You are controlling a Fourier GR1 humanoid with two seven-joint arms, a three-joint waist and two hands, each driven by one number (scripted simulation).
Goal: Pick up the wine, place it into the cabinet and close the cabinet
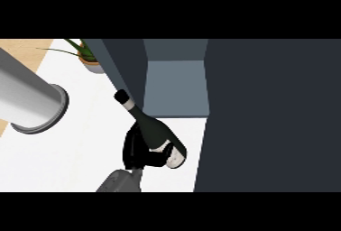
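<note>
The left hand (135,151), black and curled round the lower body of the dark, glossy wine bottle (152,131), holds it tilted above the white counter (60,158), its slim neck pointing toward the open dark cabinet (174,85) with its grey-blue inside.

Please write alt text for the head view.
A robot hand grips a dark wine bottle, tilted with its neck toward an open cabinet. A grey cylinder and a potted plant stand at left.
</note>
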